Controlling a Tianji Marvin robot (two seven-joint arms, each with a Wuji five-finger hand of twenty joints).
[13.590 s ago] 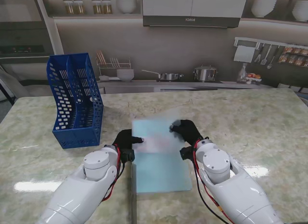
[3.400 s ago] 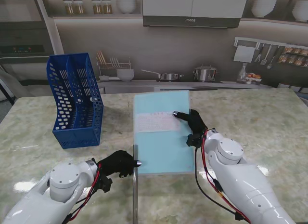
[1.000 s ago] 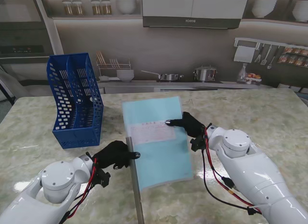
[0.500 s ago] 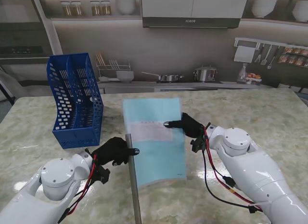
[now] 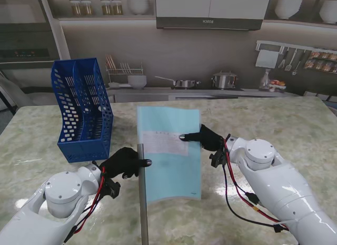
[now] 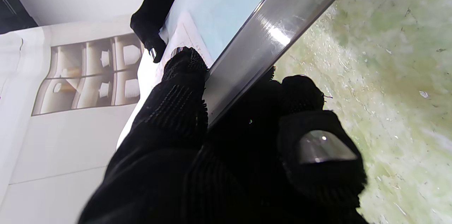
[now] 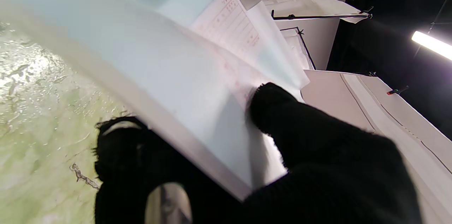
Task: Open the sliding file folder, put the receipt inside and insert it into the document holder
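Mesh of the blue document holder (image 5: pixel 84 110) stood upright at the far left of the marble table (image 5: pixel 295 124), well apart from everything else. Nearer to you and to its right, your left hand (image 5: pixel 124 162) was closed around the grey slide bar (image 5: pixel 141 195); the left wrist view showed the bar (image 6: pixel 268 36) pinched between the thumb and the other gloved fingers (image 6: pixel 183 75). The bar ran along the left edge of the pale blue folder (image 5: pixel 171 174), which was lifted off the table and curved. The receipt (image 5: pixel 164 143) lay flat against the folder's upper half. On the right, your right hand (image 5: pixel 204 138) gripped the folder's right edge, thumb (image 7: pixel 282 111) pressed on the sheet near the receipt (image 7: pixel 229 22), the other fingers behind it.
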